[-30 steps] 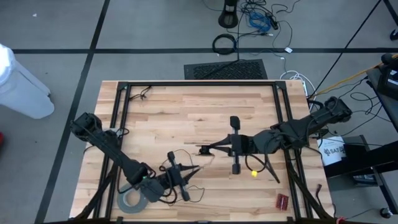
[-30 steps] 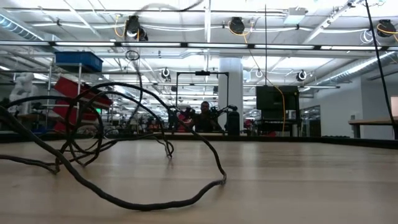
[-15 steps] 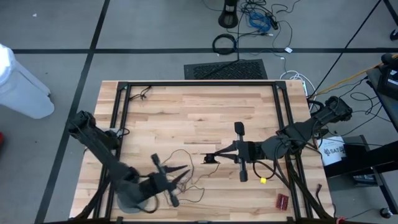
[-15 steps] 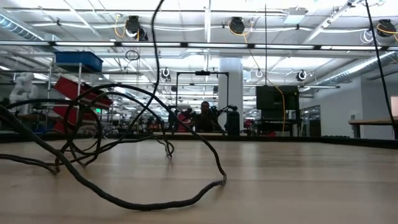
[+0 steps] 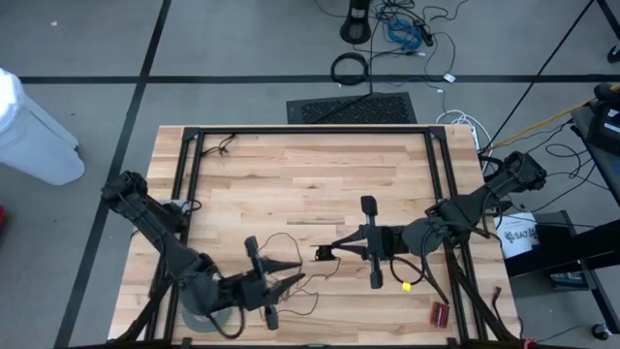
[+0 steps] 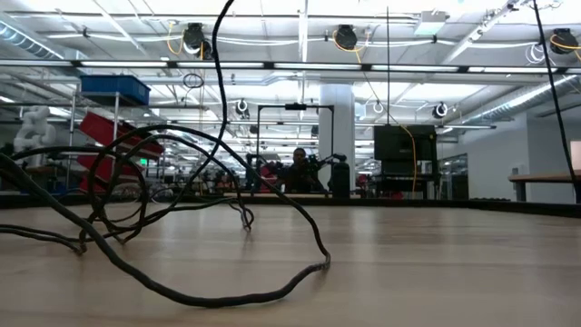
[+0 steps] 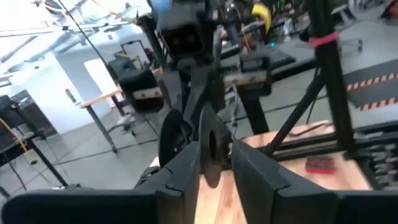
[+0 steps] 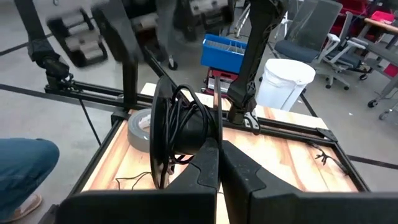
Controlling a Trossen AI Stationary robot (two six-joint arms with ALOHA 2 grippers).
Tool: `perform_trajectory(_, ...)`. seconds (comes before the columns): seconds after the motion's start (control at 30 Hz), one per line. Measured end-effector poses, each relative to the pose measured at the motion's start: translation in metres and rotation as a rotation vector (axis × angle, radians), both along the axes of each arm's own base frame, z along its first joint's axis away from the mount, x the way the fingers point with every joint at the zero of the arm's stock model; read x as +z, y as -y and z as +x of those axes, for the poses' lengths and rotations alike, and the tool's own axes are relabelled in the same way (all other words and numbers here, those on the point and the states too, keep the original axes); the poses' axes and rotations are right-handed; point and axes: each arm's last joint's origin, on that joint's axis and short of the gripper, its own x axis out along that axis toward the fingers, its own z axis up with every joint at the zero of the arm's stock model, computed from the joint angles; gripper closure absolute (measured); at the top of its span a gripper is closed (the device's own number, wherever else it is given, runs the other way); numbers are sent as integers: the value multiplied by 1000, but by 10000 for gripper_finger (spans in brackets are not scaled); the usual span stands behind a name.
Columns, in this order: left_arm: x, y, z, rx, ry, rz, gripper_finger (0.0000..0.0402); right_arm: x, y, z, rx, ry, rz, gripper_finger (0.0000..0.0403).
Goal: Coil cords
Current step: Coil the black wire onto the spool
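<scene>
Jaws first: from above, the right gripper (image 5: 323,253) is pinched tight on the small black disc (image 5: 324,254) near mid-table, while the left gripper (image 5: 294,282) stands a little parted by the near edge, the thin wire (image 5: 291,238) looping between them. At table height, wire sprawls in loose loops. The right wrist view shows wire wound round the disc, the grey tape roll (image 8: 141,129) behind.
</scene>
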Motion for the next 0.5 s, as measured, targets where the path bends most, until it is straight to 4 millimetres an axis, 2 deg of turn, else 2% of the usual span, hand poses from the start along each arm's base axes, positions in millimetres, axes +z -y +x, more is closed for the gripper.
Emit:
perform_trajectory(0.23, -2, -7, 7, 4, 8, -70, 229, 0, -2, -1, 5, 0, 9, 403)
perform_trajectory(0.5, -8, -15, 15, -20, -12, -134, 217, 0, -4, -2, 18, 0, 5, 403)
